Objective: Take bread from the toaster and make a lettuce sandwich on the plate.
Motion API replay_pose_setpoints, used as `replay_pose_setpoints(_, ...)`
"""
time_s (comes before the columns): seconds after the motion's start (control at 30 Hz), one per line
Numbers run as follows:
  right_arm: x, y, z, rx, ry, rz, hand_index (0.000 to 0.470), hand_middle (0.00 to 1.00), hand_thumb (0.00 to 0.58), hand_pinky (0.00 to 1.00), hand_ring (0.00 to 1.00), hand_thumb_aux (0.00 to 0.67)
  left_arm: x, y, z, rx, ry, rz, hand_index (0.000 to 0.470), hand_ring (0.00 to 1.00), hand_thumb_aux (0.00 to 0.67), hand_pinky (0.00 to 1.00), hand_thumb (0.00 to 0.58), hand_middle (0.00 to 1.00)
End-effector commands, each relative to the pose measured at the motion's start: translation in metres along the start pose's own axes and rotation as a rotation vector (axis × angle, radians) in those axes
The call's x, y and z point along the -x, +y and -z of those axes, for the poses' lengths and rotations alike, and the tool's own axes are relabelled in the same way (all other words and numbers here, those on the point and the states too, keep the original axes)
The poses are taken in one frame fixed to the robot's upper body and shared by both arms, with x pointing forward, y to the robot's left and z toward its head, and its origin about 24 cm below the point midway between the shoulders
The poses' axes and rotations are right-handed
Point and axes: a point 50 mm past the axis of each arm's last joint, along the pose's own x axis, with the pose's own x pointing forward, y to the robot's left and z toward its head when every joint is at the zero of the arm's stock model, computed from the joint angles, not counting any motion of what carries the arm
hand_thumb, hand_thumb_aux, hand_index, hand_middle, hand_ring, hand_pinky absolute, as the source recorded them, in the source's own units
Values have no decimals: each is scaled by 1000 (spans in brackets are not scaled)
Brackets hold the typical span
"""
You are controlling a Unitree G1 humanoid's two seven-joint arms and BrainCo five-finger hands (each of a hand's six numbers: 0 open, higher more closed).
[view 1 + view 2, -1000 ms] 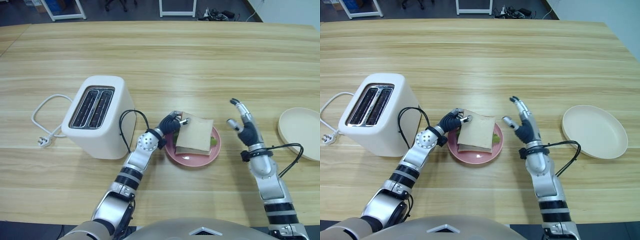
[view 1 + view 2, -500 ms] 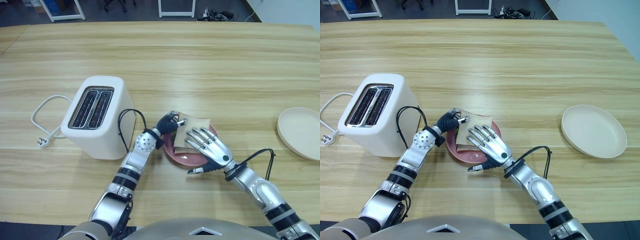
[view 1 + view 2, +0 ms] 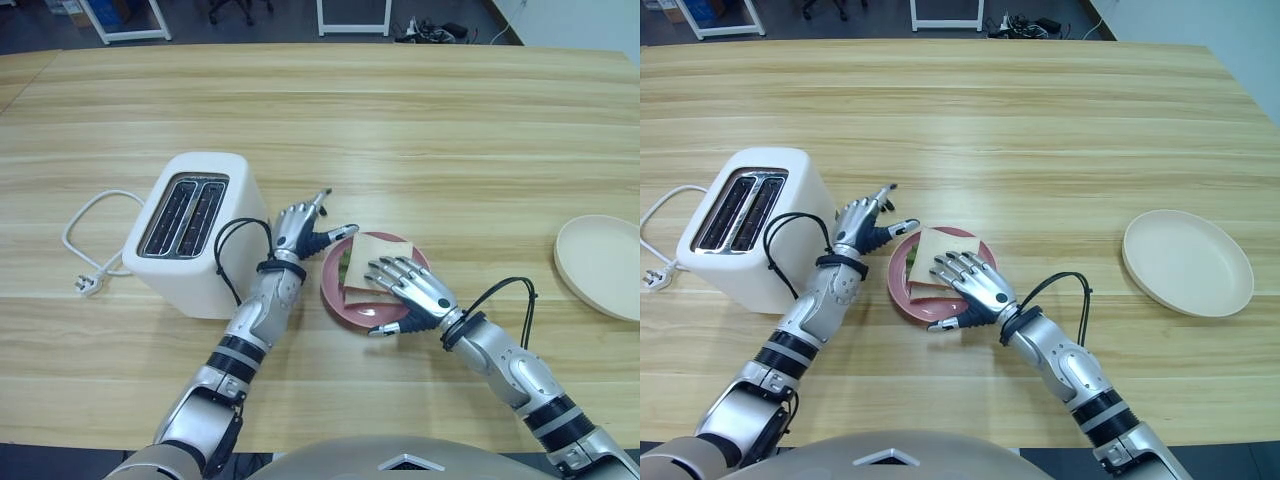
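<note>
The robot's right hand (image 3: 410, 290) lies palm down on the sandwich (image 3: 374, 252), its fingers spread flat across the top slice of bread and gripping nothing. The sandwich sits on a round pink plate (image 3: 329, 287) near the front middle of the pale wooden worktop (image 3: 420, 130). A sliver of green lettuce (image 3: 911, 257) peeks out at the left edge of the bread.

The left hand (image 3: 304, 226) hangs just left of the pink plate, between it and the toaster (image 3: 196, 262). Its fingers are stretched apart and empty, pointing away from the robot, while the thumb reaches toward the plate's far-left rim; whether it touches the rim cannot be told.

The cream-white toaster stands upright to the left of the plate, its two dark slots open to the camera and no bread standing out of them. Its white power cord (image 3: 82, 222) loops across the worktop on the far left and ends in a plug (image 3: 88, 284) lying unconnected on the wood.

Well apart, at the right edge of the worktop, rests a second plate (image 3: 603, 266), cream in colour, with nothing on it. Beyond the far edge of the worktop, the white legs of furniture (image 3: 352, 15) stand on a dark floor.
</note>
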Motion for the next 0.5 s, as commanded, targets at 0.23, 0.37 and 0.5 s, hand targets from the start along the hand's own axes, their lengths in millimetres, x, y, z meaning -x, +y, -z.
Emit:
replay_pose_setpoints(0.23,25,11,12,-61,43,53,0,0,0,0,0,0,44,6,-10,589,3,-82,0,0,0,0,0,0)
replay_pose_setpoints(0.37,27,-27,13,-93,1,326,0,0,0,0,0,0,61,0,0,827,55,13,0,0,0,0,0,0)
replay_pose_setpoints(0.5,39,-47,20,-175,44,453,0,0,0,0,0,0,74,8,7,860,31,24,0,0,0,0,0,0)
